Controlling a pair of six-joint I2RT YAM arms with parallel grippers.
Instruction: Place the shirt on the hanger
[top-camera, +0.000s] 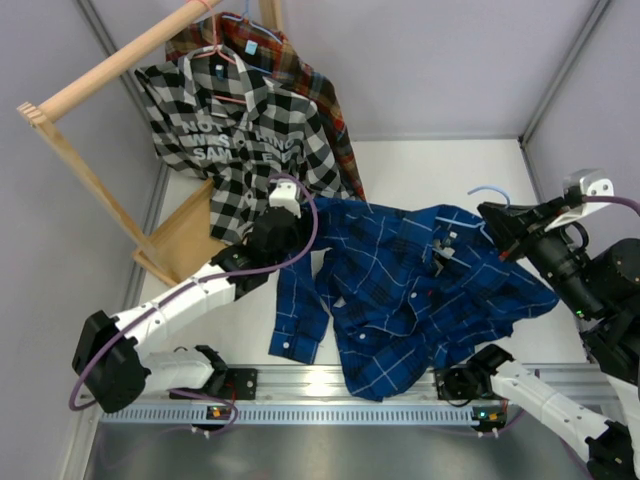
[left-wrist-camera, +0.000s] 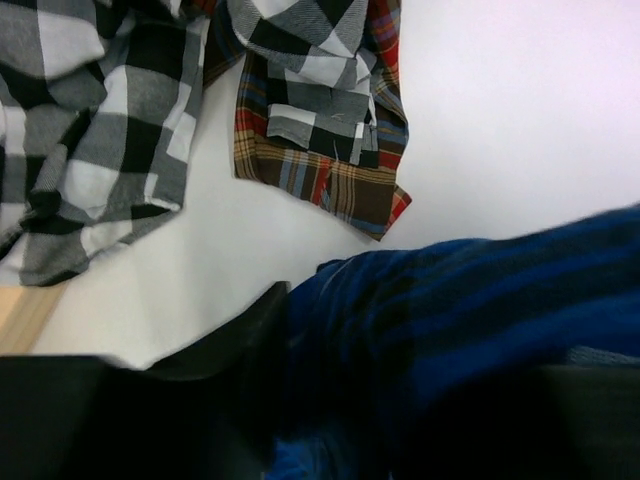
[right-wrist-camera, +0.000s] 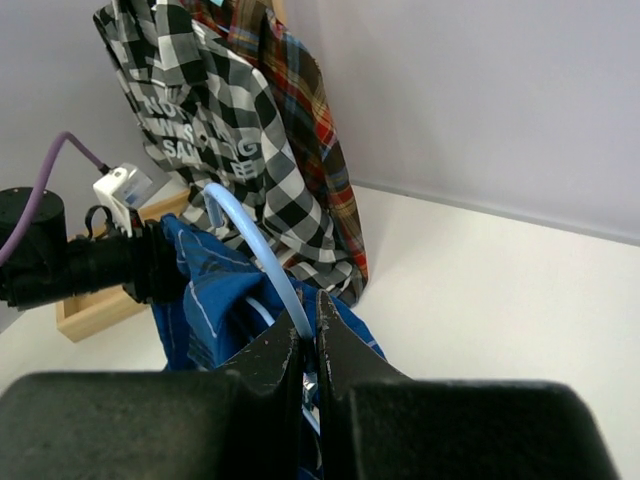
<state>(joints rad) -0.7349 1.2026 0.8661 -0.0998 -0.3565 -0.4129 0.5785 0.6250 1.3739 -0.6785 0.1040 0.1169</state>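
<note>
Right wrist view — hanger (right-wrist-camera: 255, 250) pinched inside right claw (right-wrist-camera: 310, 338).

Bright even light, soft shadows on table (top-camera: 430, 170), left wrist view smeared, shirt (left-wrist-camera: 480, 300) blurred near lens, foreground murky

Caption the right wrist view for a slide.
Right pincer shut on the light-blue hanger, blue plaid shirt bunched beside it.

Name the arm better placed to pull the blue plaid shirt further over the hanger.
Probably left. The right gripper is shut on the hanger, so it's occupied; the left gripper sits at the edge of the shirt, fabric between its fingers.
</note>
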